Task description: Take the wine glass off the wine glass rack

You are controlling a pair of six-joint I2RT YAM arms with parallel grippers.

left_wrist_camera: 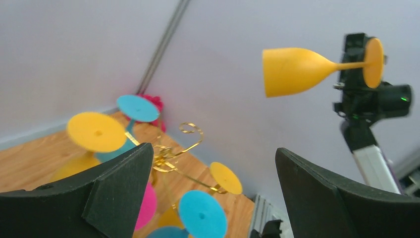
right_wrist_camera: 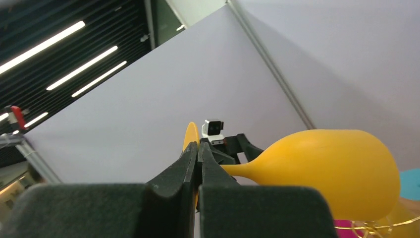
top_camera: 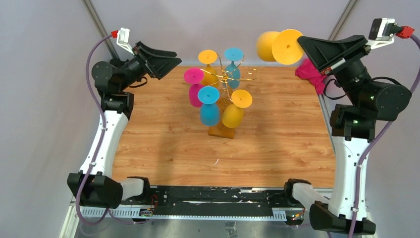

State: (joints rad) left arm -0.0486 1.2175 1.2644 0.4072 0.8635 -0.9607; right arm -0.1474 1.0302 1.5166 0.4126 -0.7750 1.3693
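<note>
A yellow wine glass [top_camera: 271, 45] hangs in the air at the back right, lying sideways and apart from the rack. My right gripper [top_camera: 301, 45] is shut on the edge of its round foot [right_wrist_camera: 190, 137]; its bowl [right_wrist_camera: 332, 168] fills the right wrist view beside the gripper [right_wrist_camera: 198, 147]. The left wrist view also shows this wine glass [left_wrist_camera: 292, 71], held high. The gold wire wine glass rack [top_camera: 228, 77] stands mid-table on its wooden base [top_camera: 221, 132]. My left gripper [top_camera: 171, 58] hovers open and empty to the rack's left, [left_wrist_camera: 214, 148] facing its scroll arms [left_wrist_camera: 173, 153].
Several glasses hang upside down on the rack: a yellow [top_camera: 208, 57], a blue [top_camera: 233, 54] and a pink one [top_camera: 194, 77] at the back, a blue [top_camera: 209, 101] and a yellow one [top_camera: 236, 106] in front. A pink cloth [top_camera: 311, 73] lies at the table's back right corner.
</note>
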